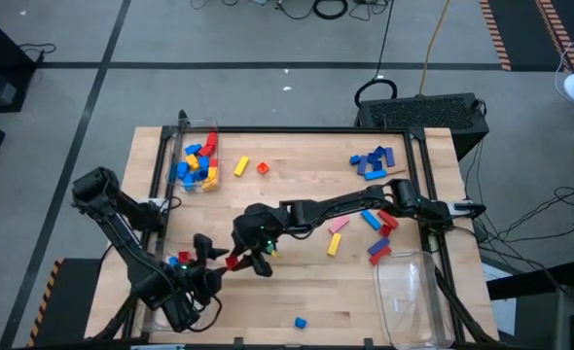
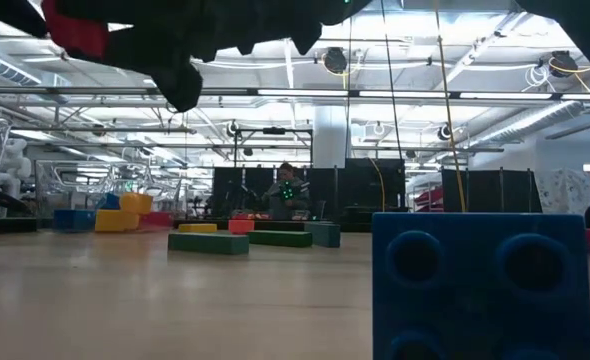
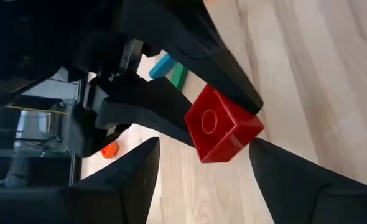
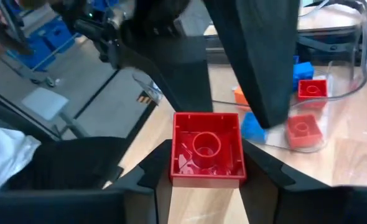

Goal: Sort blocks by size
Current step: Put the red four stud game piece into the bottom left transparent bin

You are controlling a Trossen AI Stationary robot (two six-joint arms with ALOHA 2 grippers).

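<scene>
A blue brick [image 2: 478, 285] fills the lower right of the low view, right against the lens; in the high view it is seen as a small blue block [image 1: 300, 322] alone near the bottom edge of the wooden surface [image 1: 297, 282].

A red cube [image 4: 207, 149] is clamped between the fingers of the right end effector [image 1: 251, 261], slightly left of centre in the high view, lifted off the surface. In the left wrist view the same red cube [image 3: 222, 125] is seen between the fingers of the left end effector [image 1: 212, 251], which are held apart on either side of it without clearly touching it. The two end effectors meet tip to tip in the lower-left part of the high view.

Behind the left end effector, a clear bin [image 4: 333, 93] holds a few red, blue and orange blocks [image 4: 305, 112]. At the upper left of the surface another clear bin [image 1: 196, 160] is filled with blue, yellow and red blocks. A yellow brick [image 1: 240, 167] and an orange brick [image 1: 264, 168] lie just right of it. A cluster of blue blocks [image 1: 372, 161] is seen at the upper right. Pink, yellow, blue and red bars [image 1: 360, 228] are scattered at centre right, under the right arm. An empty-looking clear bin [image 1: 411, 292] stands at the lower right.
</scene>
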